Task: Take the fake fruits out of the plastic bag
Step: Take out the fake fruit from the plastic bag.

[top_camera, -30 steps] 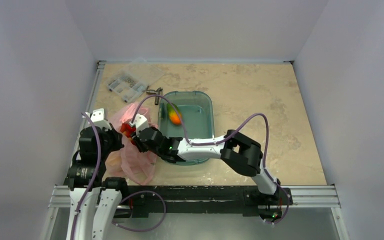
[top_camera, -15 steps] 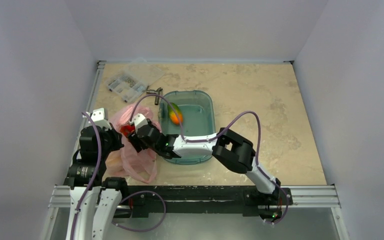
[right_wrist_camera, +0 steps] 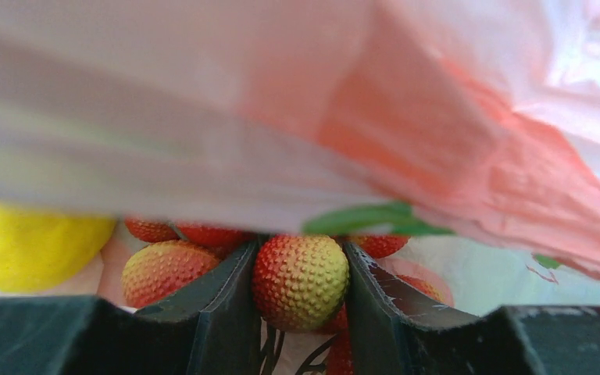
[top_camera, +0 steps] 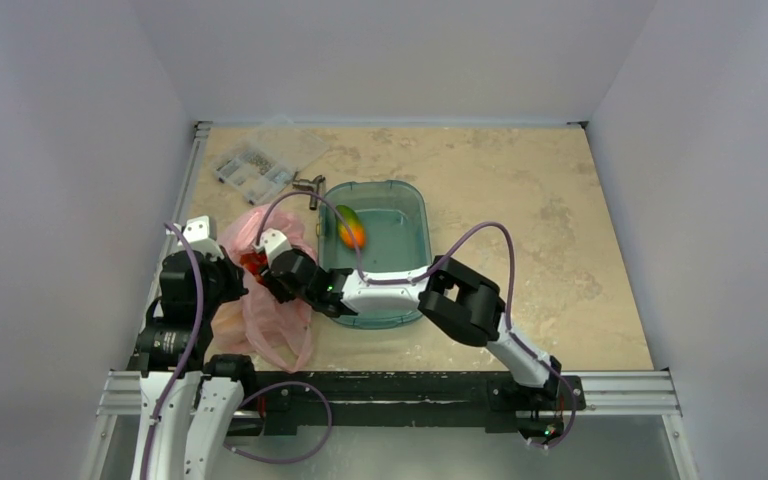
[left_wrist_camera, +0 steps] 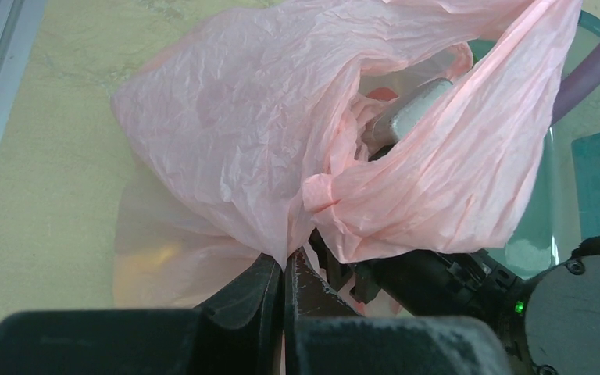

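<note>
The pink plastic bag (top_camera: pixel 260 300) lies at the table's near left, and its crinkled film (left_wrist_camera: pixel 281 148) fills the left wrist view. My left gripper (left_wrist_camera: pixel 285 262) is shut on a fold of that film. My right gripper (right_wrist_camera: pixel 301 254) reaches inside the bag (right_wrist_camera: pixel 297 101). Its jaws are closed on one bumpy red-and-yellow ball (right_wrist_camera: pixel 300 279) of a bunch of small red fake fruits (right_wrist_camera: pixel 164 269). A yellow fake fruit (right_wrist_camera: pixel 31 242) lies to the left inside the bag. From above, a red patch of fruit (top_camera: pixel 252 262) shows at the bag's mouth beside the right gripper (top_camera: pixel 265 268).
A teal see-through tub (top_camera: pixel 410 250) stands right of the bag, and my right forearm lies across its near rim. An elongated green-to-orange fruit (top_camera: pixel 351 227) lies in it. A small clear parts box (top_camera: pixel 255 167) sits at the back left, with small dark pieces (top_camera: pixel 307 186) beside it.
The right arm has pushed a little further left into the bag. Its jaws have come together on a ball of the red bunch. The left gripper keeps hold of the film.
</note>
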Controlling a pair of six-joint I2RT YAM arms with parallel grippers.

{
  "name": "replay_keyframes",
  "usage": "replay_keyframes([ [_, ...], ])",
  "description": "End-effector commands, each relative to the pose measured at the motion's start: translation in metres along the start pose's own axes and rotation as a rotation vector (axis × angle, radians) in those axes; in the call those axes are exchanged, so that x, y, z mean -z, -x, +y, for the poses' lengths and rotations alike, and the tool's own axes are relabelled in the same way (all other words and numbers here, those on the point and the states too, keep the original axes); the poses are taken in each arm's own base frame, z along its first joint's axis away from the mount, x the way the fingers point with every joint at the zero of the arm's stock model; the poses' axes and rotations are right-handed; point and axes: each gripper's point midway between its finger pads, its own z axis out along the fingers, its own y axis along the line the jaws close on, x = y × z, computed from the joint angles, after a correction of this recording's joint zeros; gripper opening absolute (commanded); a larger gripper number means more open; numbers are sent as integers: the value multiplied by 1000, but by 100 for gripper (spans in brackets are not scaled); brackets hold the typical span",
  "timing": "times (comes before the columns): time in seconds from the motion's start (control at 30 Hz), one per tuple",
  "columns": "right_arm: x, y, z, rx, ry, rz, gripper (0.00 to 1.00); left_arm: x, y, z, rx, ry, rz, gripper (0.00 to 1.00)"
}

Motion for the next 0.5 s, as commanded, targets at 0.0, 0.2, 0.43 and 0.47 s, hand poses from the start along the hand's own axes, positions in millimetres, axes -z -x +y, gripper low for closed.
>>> replay_keyframes([
  [0.0, 33, 76, 9, -63, 61, -142, 25, 2, 12, -3, -2, -7, -33, 0],
  [0.2, 66, 120, 19, -115, 135, -229, 17, 2, 12, -2, 1, 2, -33, 0],
  [0.43, 99, 153, 25, -190, 218, -324, 7, 6, 15, 3, 9, 28, -60, 0],
  [0.47, 104, 157, 24, -200, 225, -337, 6, 7, 15, 5, 11, 35, -65, 0],
])
